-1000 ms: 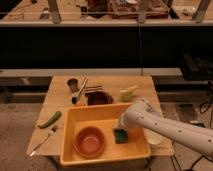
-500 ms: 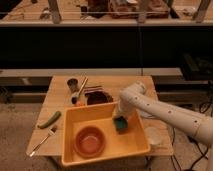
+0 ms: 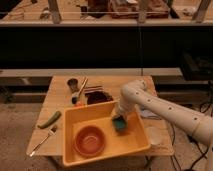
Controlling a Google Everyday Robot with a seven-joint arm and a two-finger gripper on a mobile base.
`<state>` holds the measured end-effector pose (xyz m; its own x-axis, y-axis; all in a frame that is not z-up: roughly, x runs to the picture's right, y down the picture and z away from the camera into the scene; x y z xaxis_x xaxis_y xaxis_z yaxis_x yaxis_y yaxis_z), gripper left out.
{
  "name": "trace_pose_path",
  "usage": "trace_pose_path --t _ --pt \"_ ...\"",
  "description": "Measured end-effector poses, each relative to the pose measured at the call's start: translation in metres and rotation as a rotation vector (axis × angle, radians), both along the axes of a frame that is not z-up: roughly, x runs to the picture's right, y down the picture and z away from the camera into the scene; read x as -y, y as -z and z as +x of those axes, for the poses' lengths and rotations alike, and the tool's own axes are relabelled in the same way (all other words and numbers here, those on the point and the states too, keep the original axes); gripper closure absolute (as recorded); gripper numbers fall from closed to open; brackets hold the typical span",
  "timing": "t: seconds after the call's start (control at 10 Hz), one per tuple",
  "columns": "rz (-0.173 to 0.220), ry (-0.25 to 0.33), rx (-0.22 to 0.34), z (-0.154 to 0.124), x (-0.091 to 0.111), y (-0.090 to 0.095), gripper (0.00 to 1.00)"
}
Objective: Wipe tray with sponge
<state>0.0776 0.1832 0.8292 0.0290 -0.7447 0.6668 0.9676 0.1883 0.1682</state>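
Note:
The tray (image 3: pixel 140 145) is a large yellow-orange tub on the front of the wooden table. A round orange-red bowl (image 3: pixel 90 140) sits inside it at the left. The teal-green sponge (image 3: pixel 120 123) is just above the tray's floor near the back right wall. My gripper (image 3: pixel 120 118) reaches down into the tray from the right on a white arm (image 3: pixel 160 107) and is shut on the sponge, holding it just off the tray bottom.
A long green vegetable (image 3: pixel 49 120) and a utensil (image 3: pixel 42 141) lie at the table's left edge. A dark cup (image 3: pixel 73 84), a brush (image 3: pixel 79 91) and a dark dish (image 3: pixel 98 96) stand behind the tray. A dark counter runs behind the table.
The arm has swung and the sponge has moved across the tray, from the front right toward the back wall.

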Motion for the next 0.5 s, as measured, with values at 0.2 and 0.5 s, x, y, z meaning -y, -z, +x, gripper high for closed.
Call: trace_pose_path --t 0.2,0.5 --pt "0.014 -0.019 0.024 -0.01 -0.035 0.017 1.0" --pt "0.067 -0.03 0.046 -0.022 -0.047 0.029 1.0"
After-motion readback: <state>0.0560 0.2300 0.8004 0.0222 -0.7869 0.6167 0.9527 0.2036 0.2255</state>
